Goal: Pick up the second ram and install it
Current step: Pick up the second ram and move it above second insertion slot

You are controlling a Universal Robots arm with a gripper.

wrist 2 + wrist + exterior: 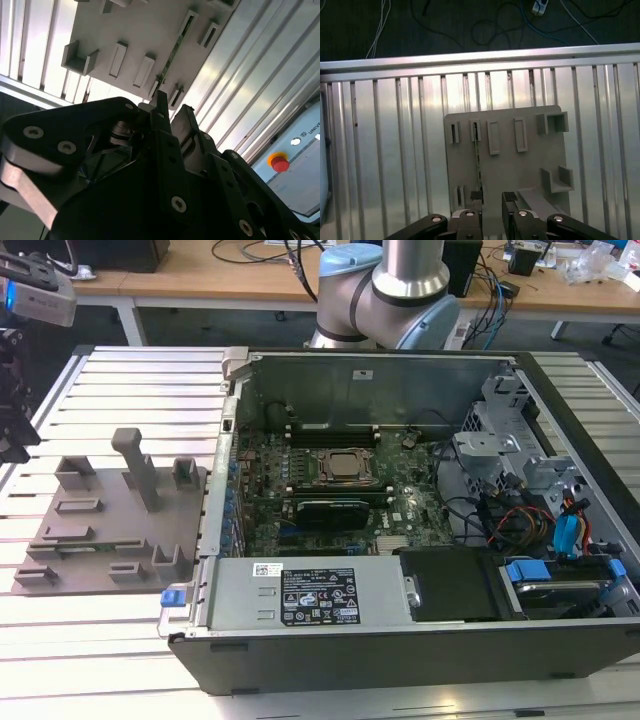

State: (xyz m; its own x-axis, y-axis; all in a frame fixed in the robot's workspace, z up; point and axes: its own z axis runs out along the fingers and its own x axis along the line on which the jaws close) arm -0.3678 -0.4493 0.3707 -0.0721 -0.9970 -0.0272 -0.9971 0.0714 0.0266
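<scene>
The second ram (478, 152) is a thin green stick standing on its long edge in slots of a grey holder plate (530, 165); in the second wrist view the ram (175, 47) runs along the same plate (145, 25). My gripper (492, 200) hangs above the plate's near end, open, with nothing between its fingers. One fingertip (476, 196) lines up with the stick and the other fingertip (509, 197) stands to its side. The gripper (174, 114) is well clear of the stick. In the exterior view the holder plate (110, 530) lies at the left of the open computer case (400, 630).
The case holds the green motherboard (400, 490) with a CPU socket (342, 467) and long black memory slots (335, 508) beside it. Cables and drive bays (560, 530) fill the exterior view's right. The ribbed metal table (140, 380) carries everything. A red stop button (279, 162) sits nearby.
</scene>
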